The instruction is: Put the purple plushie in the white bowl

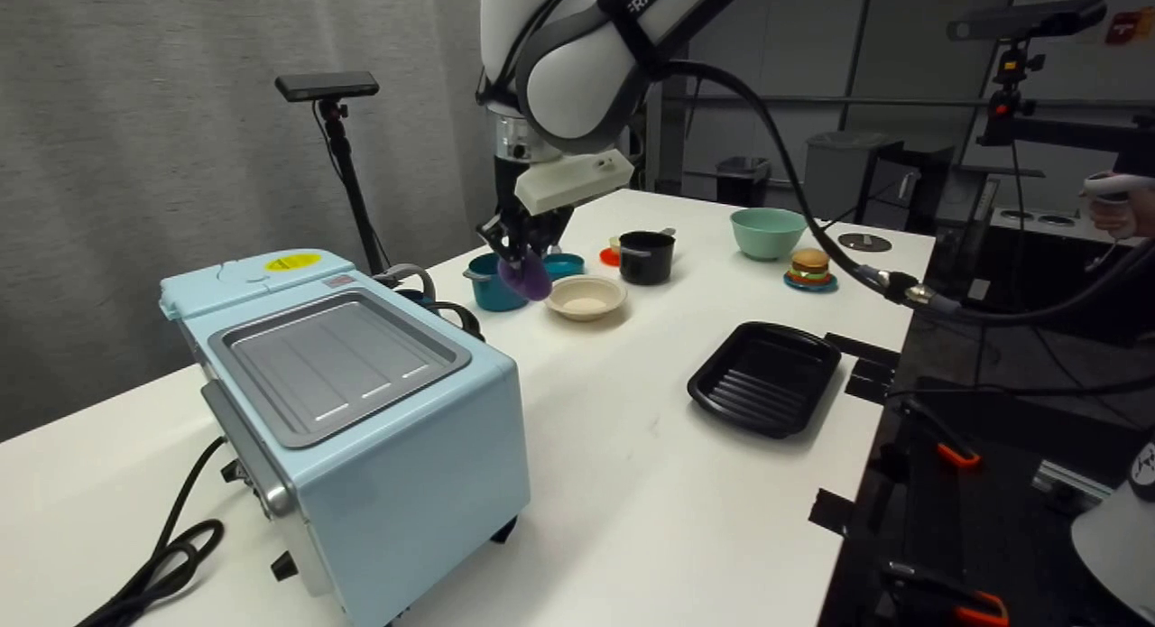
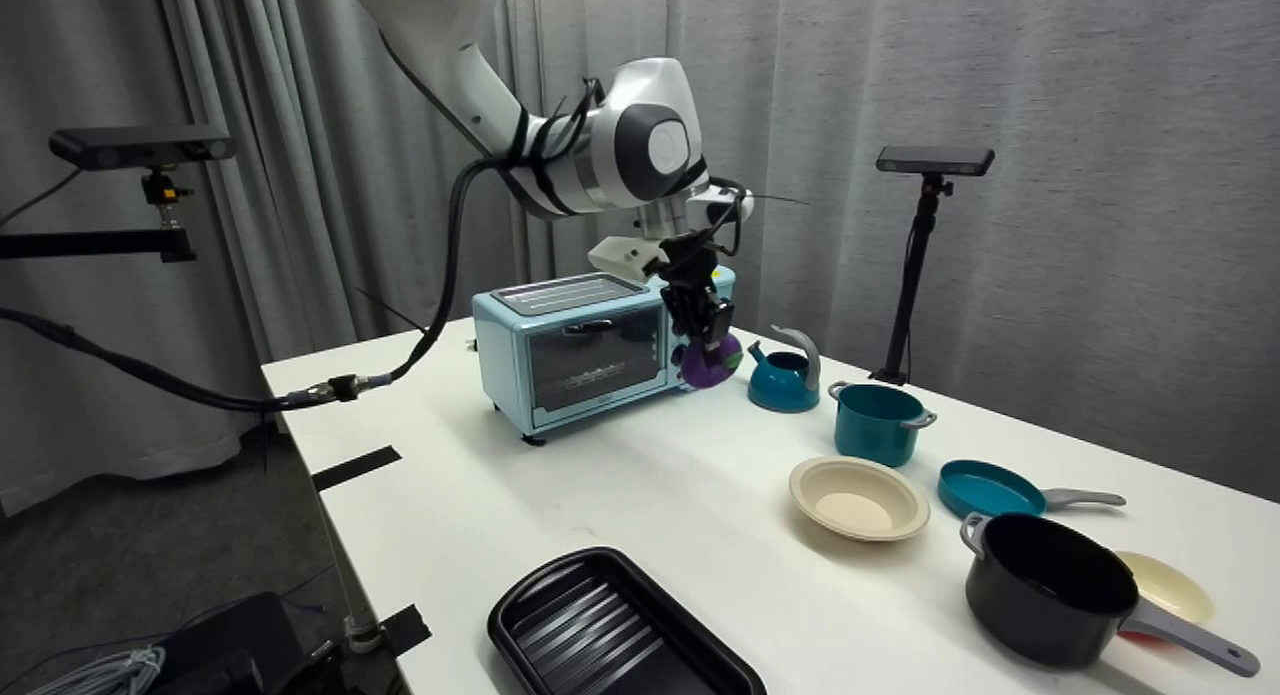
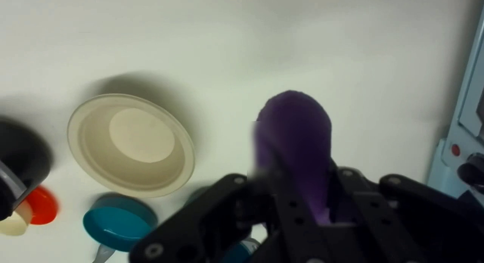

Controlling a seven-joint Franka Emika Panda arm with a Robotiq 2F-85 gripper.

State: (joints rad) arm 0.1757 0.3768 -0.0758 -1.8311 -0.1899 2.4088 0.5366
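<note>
The purple plushie is a dark purple ball with a bit of green, held up above the table in both exterior views (image 1: 534, 281) (image 2: 706, 371). My gripper (image 2: 708, 343) is shut on it, with a finger on each side in the wrist view (image 3: 302, 172). The plushie also shows in the wrist view (image 3: 297, 121). The white bowl, cream and shallow, sits upright on the table in both exterior views (image 1: 586, 309) (image 2: 858, 505). In the wrist view the bowl (image 3: 141, 134) lies left of the plushie, apart from it, with nothing in it.
A light blue toaster oven (image 2: 585, 345) stands beside the gripper. A teal kettle (image 2: 785, 383), teal pot (image 2: 872, 430), teal pan (image 2: 990, 490) and black saucepan (image 2: 1045, 590) stand near the bowl. A black baking tray (image 1: 767, 379), green bowl (image 1: 767, 235) and toy burger (image 1: 809, 268) are farther off.
</note>
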